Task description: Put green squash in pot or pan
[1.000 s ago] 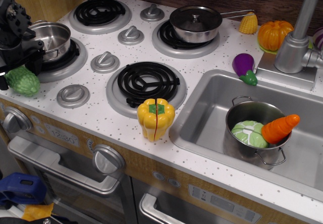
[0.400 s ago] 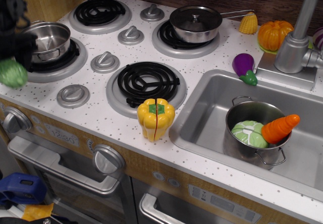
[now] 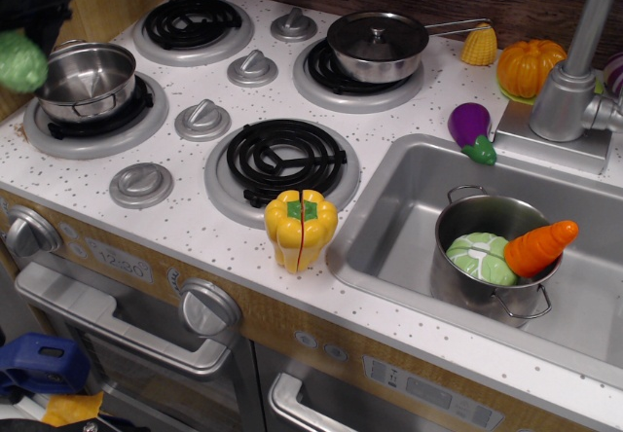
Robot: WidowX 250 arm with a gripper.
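The green squash (image 3: 19,60) hangs in the air at the far left edge of the view, held from above by my black gripper (image 3: 29,9). Only the gripper's lower part shows at the top left corner. The squash is lifted off the counter, just left of and slightly above the small shiny steel saucepot (image 3: 86,80). The pot stands empty on the front left burner.
A lidded long-handled pan (image 3: 378,45) sits on the back right burner. A yellow pepper (image 3: 301,230) stands at the counter's front. The sink (image 3: 409,198) holds a grey pot (image 3: 492,257) with cabbage and a carrot. An eggplant (image 3: 472,130), corn and a pumpkin lie near the faucet (image 3: 574,72).
The gripper has lifted the squash off the counter's front left and carried it up and back, to beside the saucepot's left rim.
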